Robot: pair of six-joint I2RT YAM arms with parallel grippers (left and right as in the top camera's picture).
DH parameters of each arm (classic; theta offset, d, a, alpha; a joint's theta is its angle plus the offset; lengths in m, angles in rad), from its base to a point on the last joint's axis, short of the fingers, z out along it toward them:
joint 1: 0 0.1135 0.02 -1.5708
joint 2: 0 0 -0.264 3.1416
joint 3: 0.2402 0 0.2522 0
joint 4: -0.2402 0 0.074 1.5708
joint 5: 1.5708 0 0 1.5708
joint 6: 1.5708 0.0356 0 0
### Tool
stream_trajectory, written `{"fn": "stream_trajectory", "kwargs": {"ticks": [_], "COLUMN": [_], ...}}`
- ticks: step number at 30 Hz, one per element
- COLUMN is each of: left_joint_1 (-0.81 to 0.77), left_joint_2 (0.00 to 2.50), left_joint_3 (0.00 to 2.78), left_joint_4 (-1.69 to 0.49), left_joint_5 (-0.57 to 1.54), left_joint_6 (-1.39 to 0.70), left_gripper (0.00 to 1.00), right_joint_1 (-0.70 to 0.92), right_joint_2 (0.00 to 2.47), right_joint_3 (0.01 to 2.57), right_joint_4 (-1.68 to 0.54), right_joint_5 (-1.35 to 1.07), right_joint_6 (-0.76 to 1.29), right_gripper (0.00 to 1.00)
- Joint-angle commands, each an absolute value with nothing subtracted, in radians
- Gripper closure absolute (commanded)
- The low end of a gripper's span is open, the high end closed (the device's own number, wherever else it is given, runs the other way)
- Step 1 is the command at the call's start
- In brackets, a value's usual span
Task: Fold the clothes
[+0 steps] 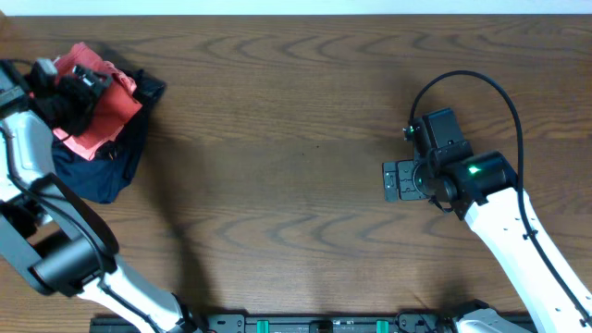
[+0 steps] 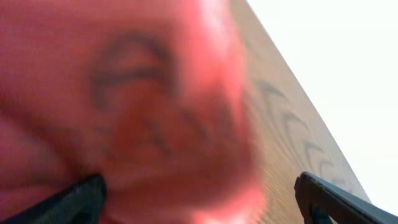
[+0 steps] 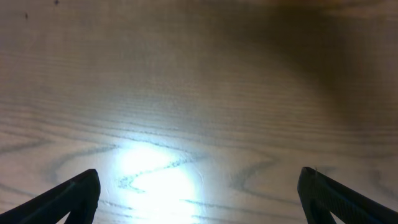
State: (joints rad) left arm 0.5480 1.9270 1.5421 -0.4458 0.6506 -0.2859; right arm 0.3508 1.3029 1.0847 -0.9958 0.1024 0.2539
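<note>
Red cloth with a blurred dark graphic, the T-shirt [image 2: 124, 93], fills the left wrist view very close to the camera. In the overhead view reddish cloth [image 1: 109, 113] lies bunched at the table's far left, on top of a navy garment. My left gripper [image 1: 85, 88] hovers right over this cloth. Its fingers [image 2: 199, 199] are wide apart, with the cloth between them but not clamped. My right gripper [image 1: 400, 180] is open and empty over bare wood at the right, fingers [image 3: 199, 193] spread well above the table.
A navy blue garment [image 1: 102, 171] lies under and below the reddish cloth. The wooden table [image 1: 296, 139] stretches between the arms, and its far edge [image 2: 292, 74] shows in the left wrist view. A black cable [image 1: 462, 79] loops above the right arm.
</note>
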Motion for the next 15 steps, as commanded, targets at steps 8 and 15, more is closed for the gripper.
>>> {"fn": "stream_trajectory", "kwargs": {"ticks": [8,15], "left_joint_1": [0.245,0.032], "left_joint_2": [1.701,1.739], "left_joint_3": [1.544,1.544], "left_joint_4": [-0.341,-0.646], "left_joint_5": [0.608,0.344], "left_joint_6": [-0.202,-0.154], "left_gripper": [0.02,0.02], "right_joint_1": [0.342,0.266], "right_joint_2": [1.308,1.309], "right_joint_3": [1.099,1.100], "right_joint_4": [-0.878,-0.734], "right_joint_5": [0.100,-0.065], "right_joint_6": [0.238,0.239], "right_gripper": [0.01,0.01]}}
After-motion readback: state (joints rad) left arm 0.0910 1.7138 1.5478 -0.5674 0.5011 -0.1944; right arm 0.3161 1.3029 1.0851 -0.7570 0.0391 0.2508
